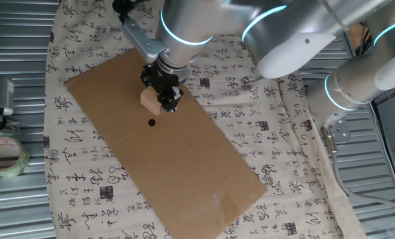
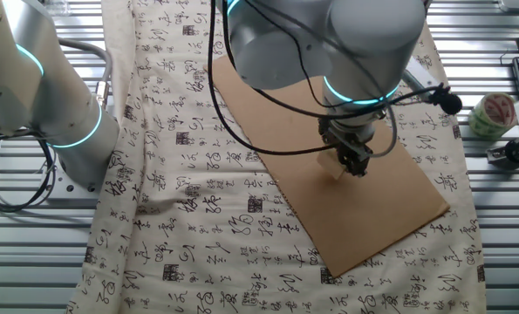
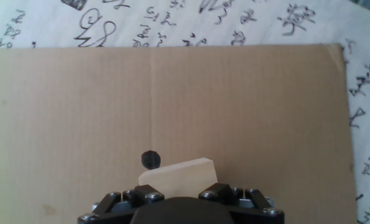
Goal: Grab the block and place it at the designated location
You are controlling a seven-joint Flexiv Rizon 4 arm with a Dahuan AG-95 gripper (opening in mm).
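A light tan wooden block (image 1: 150, 99) is held between the black fingers of my gripper (image 1: 158, 101), just above the brown cardboard sheet (image 1: 184, 166). The black dot marking the designated location (image 1: 151, 122) lies on the cardboard a short way in front of the block. In the hand view the block (image 3: 178, 175) sticks out past the gripper body, and the dot (image 3: 150, 160) sits just beyond its left corner. From the other fixed view, the block (image 2: 333, 163) shows pale beside the gripper (image 2: 350, 163); the dot is hidden there.
The cardboard rests on a white cloth printed with black calligraphy (image 1: 263, 99). A roll of clear tape (image 1: 4, 156) lies on the metal surface to the left of the cloth, also seen as the tape roll (image 2: 492, 113). The robot's base (image 2: 63, 131) stands beside the cloth.
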